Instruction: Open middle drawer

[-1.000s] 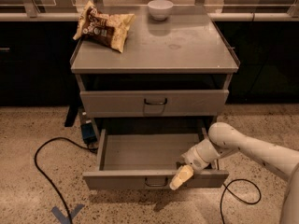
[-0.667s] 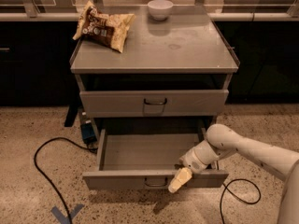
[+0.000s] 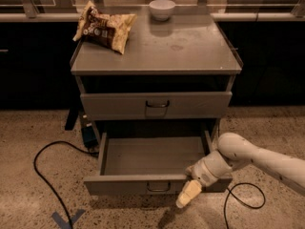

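Note:
The middle drawer point(image 3: 143, 184) is pulled far out of the grey cabinet, and its plain shallow tray point(image 3: 152, 155) shows, with nothing in it. Its small dark wire handle point(image 3: 158, 188) sits at the centre of the flat front. My gripper point(image 3: 189, 194), cream-coloured on a white arm point(image 3: 248, 156), is at the drawer's front edge, just right of the handle, reaching in from the right. The drawer above point(image 3: 156, 105) is shut. Any drawer below is hidden by the open one.
A crumpled snack bag point(image 3: 102, 27) and a white bowl point(image 3: 162, 8) lie on the cabinet top point(image 3: 181, 46). A black cable point(image 3: 45, 171) loops over the speckled floor at the left, another point(image 3: 245, 199) at the right. Blue tape point(image 3: 66, 219) marks the floor in front.
My gripper has shifted towards the camera at the drawer's front. The drawer stands pulled out much as before.

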Motion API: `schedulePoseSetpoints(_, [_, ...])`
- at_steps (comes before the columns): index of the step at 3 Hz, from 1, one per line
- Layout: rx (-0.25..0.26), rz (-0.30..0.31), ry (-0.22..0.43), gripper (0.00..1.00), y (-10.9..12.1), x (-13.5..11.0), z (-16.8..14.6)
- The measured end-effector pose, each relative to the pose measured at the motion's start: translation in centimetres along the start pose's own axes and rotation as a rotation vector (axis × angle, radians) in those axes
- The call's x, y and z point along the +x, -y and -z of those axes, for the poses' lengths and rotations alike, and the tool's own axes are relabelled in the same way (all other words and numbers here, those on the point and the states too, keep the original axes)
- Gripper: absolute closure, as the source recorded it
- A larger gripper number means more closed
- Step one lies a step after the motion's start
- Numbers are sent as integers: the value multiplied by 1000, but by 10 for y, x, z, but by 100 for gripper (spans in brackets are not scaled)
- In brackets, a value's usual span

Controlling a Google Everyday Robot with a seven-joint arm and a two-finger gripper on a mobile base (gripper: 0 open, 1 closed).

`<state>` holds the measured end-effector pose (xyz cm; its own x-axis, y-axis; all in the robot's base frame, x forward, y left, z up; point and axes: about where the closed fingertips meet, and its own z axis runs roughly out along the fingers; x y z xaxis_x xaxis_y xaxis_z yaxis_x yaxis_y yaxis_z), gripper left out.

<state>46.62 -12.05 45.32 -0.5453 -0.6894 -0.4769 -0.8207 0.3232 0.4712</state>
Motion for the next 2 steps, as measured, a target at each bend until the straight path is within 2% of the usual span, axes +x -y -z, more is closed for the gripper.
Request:
schedulePoseSetpoints(1, [-9,-14,0,0,-30,13,14])
schedulePoseSetpoints(2, [22,-3,-14,0,-30,16,27])
